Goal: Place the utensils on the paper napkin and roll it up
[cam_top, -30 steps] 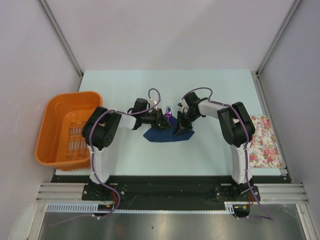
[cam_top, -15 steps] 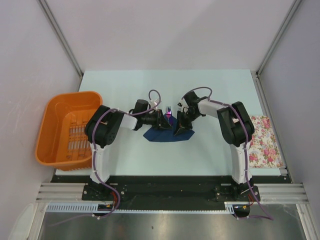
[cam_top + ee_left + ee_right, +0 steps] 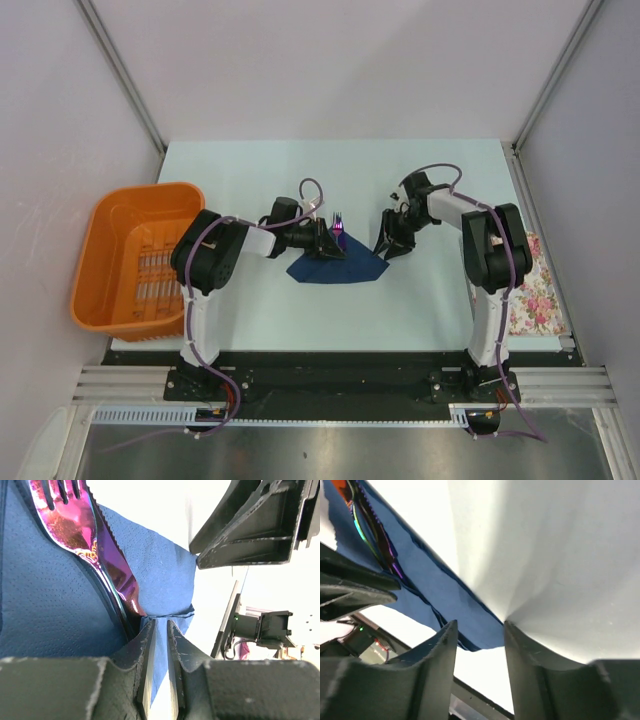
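The navy paper napkin [image 3: 338, 266] lies partly folded at the table's middle, with the purple utensils [image 3: 338, 222] on it; the fork tines stick out past its far edge. My left gripper [image 3: 326, 243] is shut on a pinched fold of the napkin [image 3: 160, 580], next to the purple fork [image 3: 70, 520] and a serrated knife [image 3: 117, 567]. My right gripper [image 3: 391, 241] is open and empty, just right of the napkin's right corner [image 3: 470, 620]. The utensils show at the upper left of the right wrist view [image 3: 372, 537].
An orange basket [image 3: 140, 255] stands at the table's left edge. A white floral cloth [image 3: 528, 285] lies at the right edge, beside the right arm's base. The pale table [image 3: 400, 180] extends behind both grippers.
My right gripper has let go of the napkin's right side and drawn back to the right, now open. The napkin's right part lies flatter. My left gripper has stayed in place.
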Robot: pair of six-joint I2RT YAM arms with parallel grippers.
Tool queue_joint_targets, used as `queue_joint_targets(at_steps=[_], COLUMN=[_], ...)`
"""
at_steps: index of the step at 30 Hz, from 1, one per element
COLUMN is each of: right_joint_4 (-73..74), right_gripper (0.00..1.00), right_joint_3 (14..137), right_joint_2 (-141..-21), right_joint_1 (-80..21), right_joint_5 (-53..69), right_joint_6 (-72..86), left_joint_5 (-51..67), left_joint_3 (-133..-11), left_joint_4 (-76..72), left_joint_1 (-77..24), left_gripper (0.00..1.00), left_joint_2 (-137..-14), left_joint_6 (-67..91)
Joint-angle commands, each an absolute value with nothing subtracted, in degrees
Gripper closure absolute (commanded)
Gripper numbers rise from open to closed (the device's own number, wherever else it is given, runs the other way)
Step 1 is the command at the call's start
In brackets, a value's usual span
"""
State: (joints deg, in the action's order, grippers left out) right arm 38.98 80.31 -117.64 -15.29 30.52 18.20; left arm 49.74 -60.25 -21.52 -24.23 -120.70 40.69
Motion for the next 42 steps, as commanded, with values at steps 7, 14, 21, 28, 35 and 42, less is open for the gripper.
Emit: queue_joint_targets(at_steps=[7, 14, 21, 28, 35, 42], right_joint_4=[42.1, 42.01, 40.09, 33.31, 34.53, 38.14], right_gripper=[0.38, 0.46, 0.57, 0.57, 0.54, 0.4], right_joint_3=[79.11, 78.22, 80.24, 79.19, 78.49, 76.03], right_joint_2=[-114.87, -120.23, -124.02, -119.63, -119.18, -117.95], right_joint_1=[-14.24, -17.4, -17.05, -16.0, -15.65, -13.36], right_joint_5=[20.74, 28.64, 44.79, 54.3, 48.03, 42.01], right_joint_6=[13.37, 12.92, 14.67, 19.16, 19.42, 16.62], left_joint_5=[49.04, 49.04, 49.13, 48.96, 49.22, 49.13], left_joint_3=[-61.26, -61.17, -60.91, -61.0, -61.35, -61.26], left_joint_4=[-19.51, -19.34, -18.99, -19.07, -19.07, -18.28], left_joint_1=[-23.55, -23.29, -23.12, -23.03, -22.94, -22.68], left_gripper=[0.79, 0.79, 0.79, 0.79, 0.79, 0.79], left_joint_2=[-120.76, -120.76, -120.67, -120.76, -120.85, -120.67], left_joint_6=[37.35, 37.0, 36.56, 36.47, 36.56, 36.04])
